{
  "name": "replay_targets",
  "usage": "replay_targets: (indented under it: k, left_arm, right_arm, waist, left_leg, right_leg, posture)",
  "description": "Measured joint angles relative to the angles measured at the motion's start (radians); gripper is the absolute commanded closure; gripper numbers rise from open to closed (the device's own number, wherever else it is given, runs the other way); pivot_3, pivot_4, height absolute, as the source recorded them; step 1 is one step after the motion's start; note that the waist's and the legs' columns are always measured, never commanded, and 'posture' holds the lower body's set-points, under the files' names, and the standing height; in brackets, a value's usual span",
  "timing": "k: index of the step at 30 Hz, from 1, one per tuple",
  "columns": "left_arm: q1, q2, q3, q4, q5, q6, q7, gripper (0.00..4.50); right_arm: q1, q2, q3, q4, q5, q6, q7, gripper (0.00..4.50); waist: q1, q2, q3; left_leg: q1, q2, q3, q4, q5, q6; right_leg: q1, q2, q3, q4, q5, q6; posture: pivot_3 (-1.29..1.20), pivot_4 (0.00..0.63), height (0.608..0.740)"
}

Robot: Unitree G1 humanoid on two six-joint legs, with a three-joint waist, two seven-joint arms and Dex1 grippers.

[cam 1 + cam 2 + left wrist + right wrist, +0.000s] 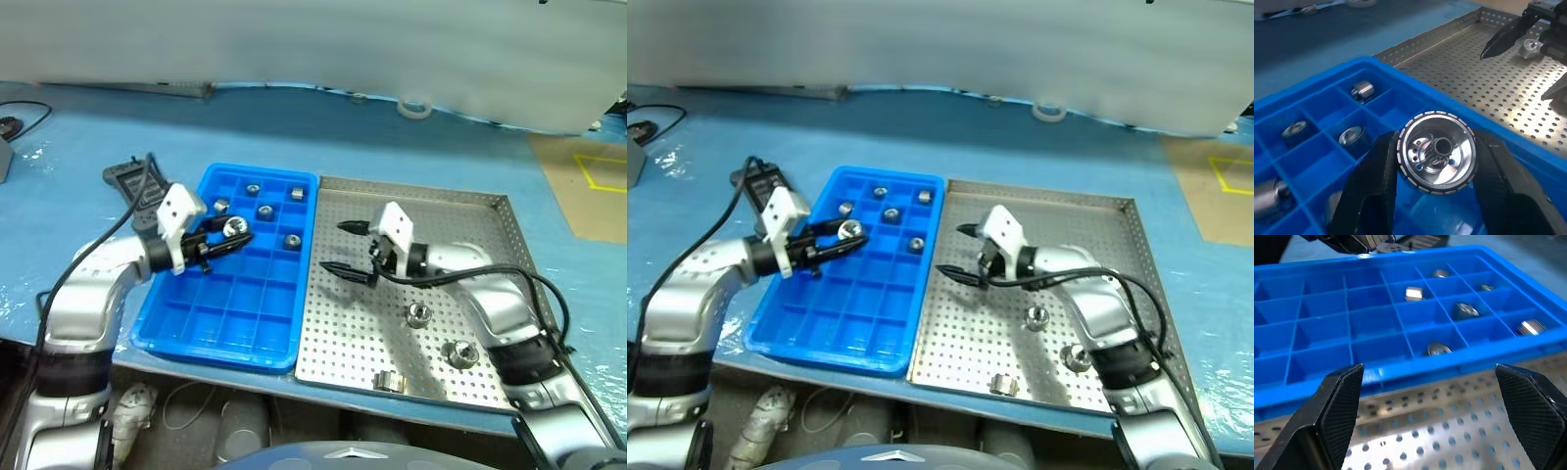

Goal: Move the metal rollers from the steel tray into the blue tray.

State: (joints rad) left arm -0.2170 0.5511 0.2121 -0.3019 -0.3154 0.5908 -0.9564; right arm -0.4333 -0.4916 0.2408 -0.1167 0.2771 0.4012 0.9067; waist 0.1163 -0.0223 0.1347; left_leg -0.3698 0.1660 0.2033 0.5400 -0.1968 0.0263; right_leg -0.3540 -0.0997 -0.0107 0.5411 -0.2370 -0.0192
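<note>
Left gripper clamped on a metal roller above the blue tray.
Next: release into empty compartment; right gripper gaped wide, empty, over steel tray.

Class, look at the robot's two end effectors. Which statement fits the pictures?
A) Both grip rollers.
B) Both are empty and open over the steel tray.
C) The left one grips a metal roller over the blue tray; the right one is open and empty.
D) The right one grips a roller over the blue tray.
C: the left end effector clamps a metal roller above the blue tray, while the right end effector stands open and empty over the steel tray.
</note>
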Motion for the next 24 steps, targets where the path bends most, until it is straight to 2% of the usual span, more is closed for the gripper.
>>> replay_targets:
  k: [5,10,15,24]
  left_arm:
    - [0.112,-0.007,0.054,-0.077,-0.015,0.034,0.138,2.74]
    - [0.146,-0.039,0.056,-0.09,-0.017,0.038,0.242,2.74]
    - [0.118,-0.056,0.049,0.039,0.013,0.015,0.335,2.74]
    - [0.07,-0.043,-0.001,0.15,0.035,-0.081,0.349,2.74]
  right_arm:
    - [-0.085,0.054,0.061,0.102,-0.029,-0.045,0.066,0.0]
    - [-0.105,0.068,0.078,0.109,-0.038,-0.045,0.094,0.0]
    - [-0.099,0.046,0.076,0.098,-0.039,-0.04,0.098,0.0]
    - [-0.04,0.004,0.042,0.046,-0.041,0.003,0.06,0.0]
  waist:
    - [0.039,-0.002,0.003]
    - [0.069,-0.004,0.004]
    - [0.072,-0.006,0.003]
    - [0.064,-0.007,0.002]
  left_leg:
    - [0.0,0.001,-0.004,-0.001,0.003,-0.004]
    - [0.0,0.001,-0.005,-0.001,0.004,-0.006]
    - [0.002,0.003,-0.008,-0.001,0.006,-0.01]
    - [0.006,0.004,-0.009,-0.005,0.01,-0.016]
  right_leg:
    - [0.0,0.002,-0.002,0.002,0.0,0.0]
    - [0.0,0.002,-0.002,0.004,0.0,0.001]
    - [-0.001,0.005,-0.002,0.006,0.0,0.002]
    - [-0.001,0.007,-0.002,0.01,0.0,0.004]
  posture:
    - [0.37,0.15,0.74]
    - [0.36,0.15,0.74]
    - [0.33,0.15,0.74]
    - [0.24,0.15,0.74]
